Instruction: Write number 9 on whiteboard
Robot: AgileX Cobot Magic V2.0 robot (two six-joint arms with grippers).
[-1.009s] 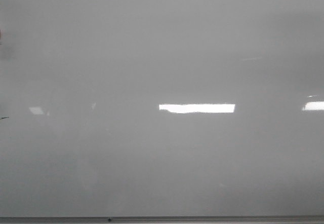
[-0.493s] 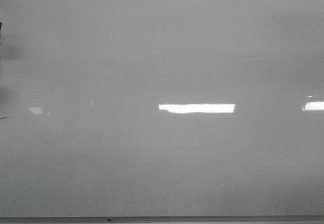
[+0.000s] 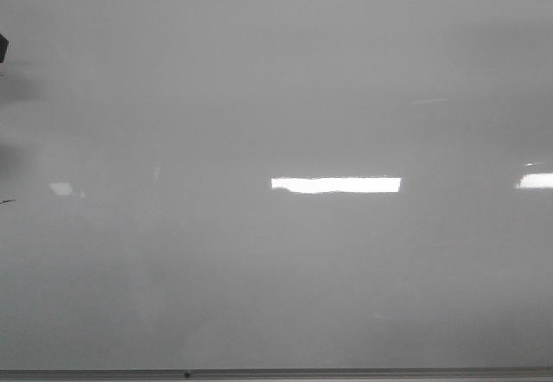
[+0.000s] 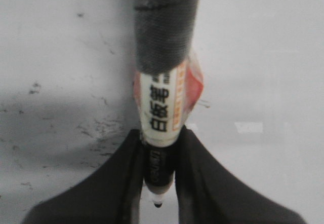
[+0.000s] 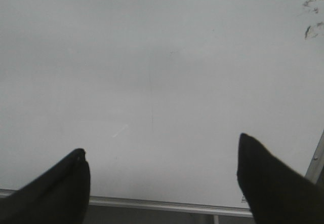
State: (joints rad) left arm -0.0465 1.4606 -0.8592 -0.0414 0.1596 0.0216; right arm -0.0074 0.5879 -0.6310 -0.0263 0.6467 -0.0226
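At frame centre, left gripper [image 4: 158, 183] clamps marker [image 4: 163, 112]; right gripper [image 5: 162, 173] wide open, empty. Risk: tip skids on glossy whiteboard [image 3: 276, 252], distorting the 9.

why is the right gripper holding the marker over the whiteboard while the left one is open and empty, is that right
Not quite: the sides are swapped. The left wrist view shows the left gripper shut on the marker over the whiteboard. The right wrist view shows the right gripper open and empty.
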